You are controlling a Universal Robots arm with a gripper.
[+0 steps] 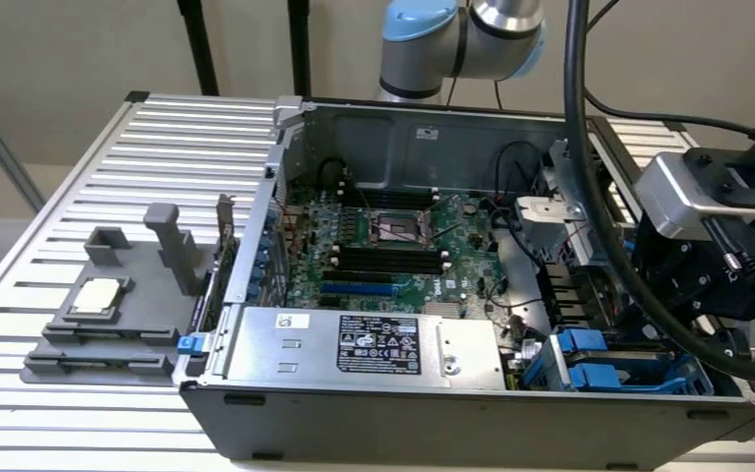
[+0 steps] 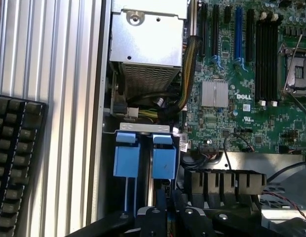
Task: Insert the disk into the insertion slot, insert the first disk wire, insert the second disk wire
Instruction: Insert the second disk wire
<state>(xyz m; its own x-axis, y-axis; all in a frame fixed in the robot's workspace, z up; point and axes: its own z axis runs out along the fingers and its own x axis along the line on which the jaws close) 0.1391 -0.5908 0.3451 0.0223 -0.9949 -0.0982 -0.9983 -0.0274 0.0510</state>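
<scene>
Inside the open computer case, the gripper (image 2: 168, 210) hangs closed just beside two blue plastic carriers (image 2: 145, 158) seated in the insertion slot (image 2: 143, 127). Beyond them sit the silver power-supply box (image 2: 145, 42) and the green motherboard (image 2: 242, 98). A black keyboard (image 2: 15, 158) lies on the ribbed metal desk (image 2: 69, 74) beside the case.

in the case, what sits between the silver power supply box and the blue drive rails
In the wrist view, a bundle of black sleeved cables and a connector run between the power supply box and the blue rails.
</scene>
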